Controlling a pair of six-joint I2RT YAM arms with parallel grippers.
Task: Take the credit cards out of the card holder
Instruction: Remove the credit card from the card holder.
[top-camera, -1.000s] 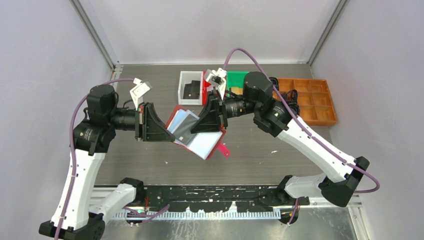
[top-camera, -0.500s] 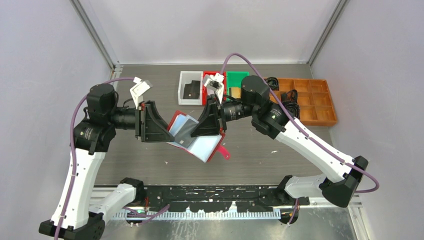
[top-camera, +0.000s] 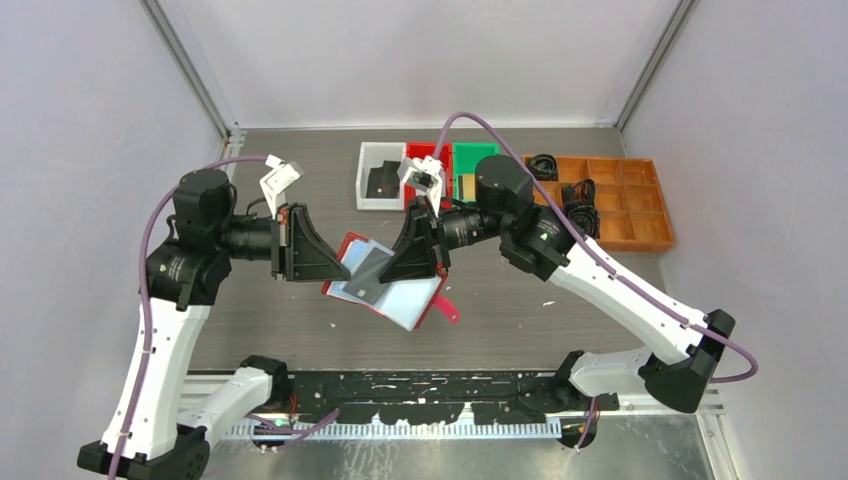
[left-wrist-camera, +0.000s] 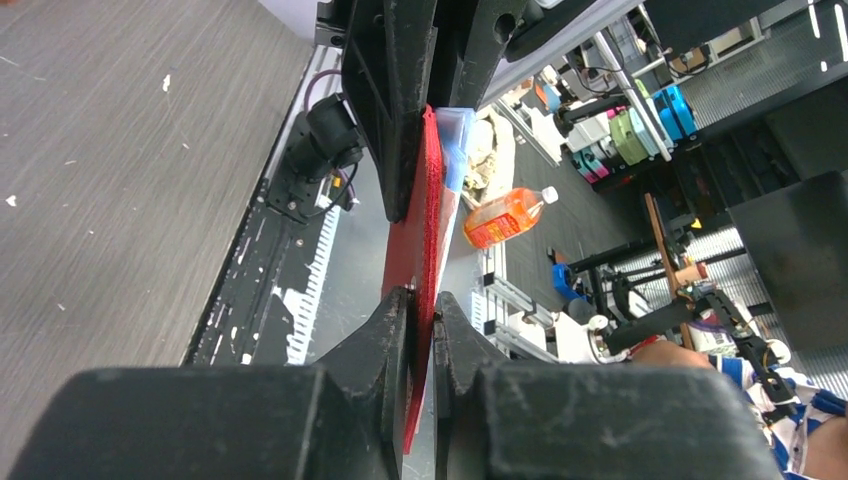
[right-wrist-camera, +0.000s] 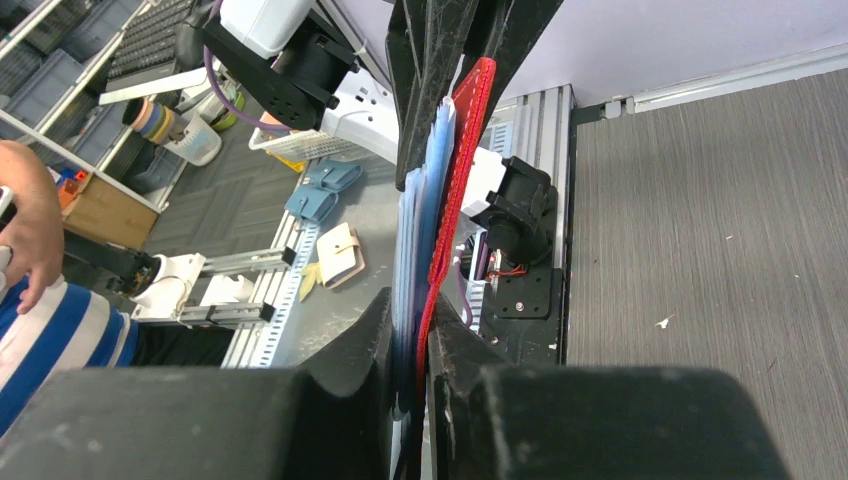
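The holder (top-camera: 412, 300) is held open above the middle of the table (top-camera: 300, 335), pale pages up, with a dark card (top-camera: 372, 272) on its left half. The left gripper (left-wrist-camera: 421, 308) is clamped on the red cover at the holder's left edge. The right gripper (right-wrist-camera: 412, 318) is clamped on cover and blue pages together.

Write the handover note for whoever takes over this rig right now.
Left gripper: shut on the card holder's red cover edge.
Right gripper: shut on its opposite side, cover and pocket pages.
Holder hangs open between both arms, over the table.
Done: holder opened. A dark card shows on a pocket page.
To do: pull every card out; none seen out yet.
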